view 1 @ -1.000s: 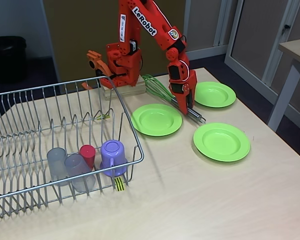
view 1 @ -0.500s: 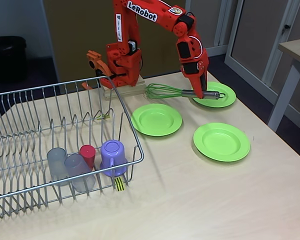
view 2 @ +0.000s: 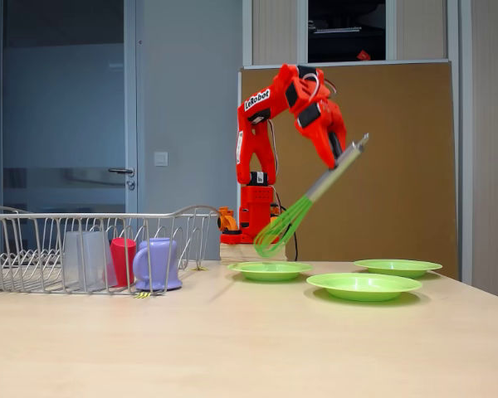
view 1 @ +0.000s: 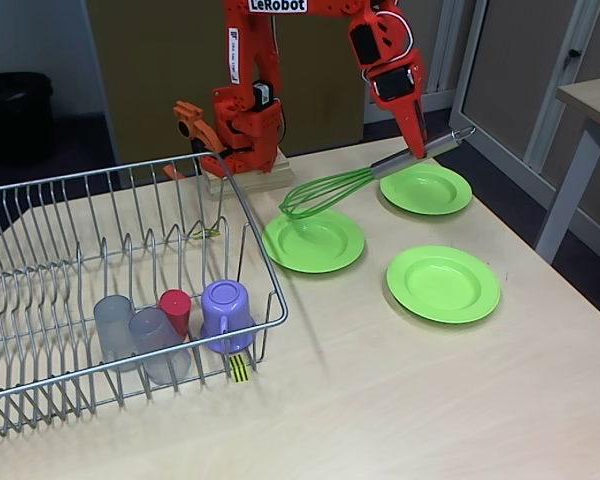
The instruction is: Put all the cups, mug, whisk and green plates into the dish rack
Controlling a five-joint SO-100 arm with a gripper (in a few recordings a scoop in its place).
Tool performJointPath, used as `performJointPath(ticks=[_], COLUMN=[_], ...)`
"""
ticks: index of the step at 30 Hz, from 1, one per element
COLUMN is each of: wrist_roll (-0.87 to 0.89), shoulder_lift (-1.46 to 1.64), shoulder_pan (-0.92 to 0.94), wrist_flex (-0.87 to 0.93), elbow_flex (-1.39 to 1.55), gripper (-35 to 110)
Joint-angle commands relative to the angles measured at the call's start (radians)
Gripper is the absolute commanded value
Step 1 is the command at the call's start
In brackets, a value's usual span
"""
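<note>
1. In the fixed view looking down over the counter [view 1: 400, 400], you see the orange end effector [view 1: 417, 152] clamped on the slim silver handle of the balloon whisk with bright green loops [view 1: 325, 192]. The whisk hangs clear of the counter, tilted, with its loops lower and to the left, above the far edge of the nearest-to-rack round lime-green plastic plate [view 1: 313, 240].
2. Two more lime-green plates lie flat on the counter: one behind, under the end effector [view 1: 427, 189], and one nearer you on the right [view 1: 443, 283]. All three sit apart from each other, outside the large silver wire dish rack [view 1: 40, 270].
3. Inside the rack's front right corner you see two translucent grey tumblers [view 1: 113, 325] [view 1: 160, 343], a shorter red tumbler [view 1: 175, 308] and the lilac-purple mug [view 1: 226, 312], all mouth down and close together.
4. In the low side fixed view, the end effector [view 2: 342, 157] grips the whisk [view 2: 295, 215] high on its handle; the loops point down-left above the left plate [view 2: 270, 270]. The other plates [view 2: 363, 286] [view 2: 397, 267] rest to the right.
5. The rack [view 2: 33, 249] stands on the left with the tumblers [view 2: 83, 259] [view 2: 123, 260] and mug [view 2: 158, 264] inside.
</note>
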Motion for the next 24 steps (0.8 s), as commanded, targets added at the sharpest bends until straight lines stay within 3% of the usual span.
performJointPath(ticks=[1,15,20,24], wrist_roll=[-0.143,-0.591,-0.701,-0.9], shoulder_lift=[0.025,-0.107,0.038,0.138], shoulder_pan=[0.034,-0.006,0.083,0.25], wrist_flex=[0.064,0.325,0.348,0.367], elbow_flex=[-0.152,-0.79,-0.584,-0.41], gripper=[0,0,0,0])
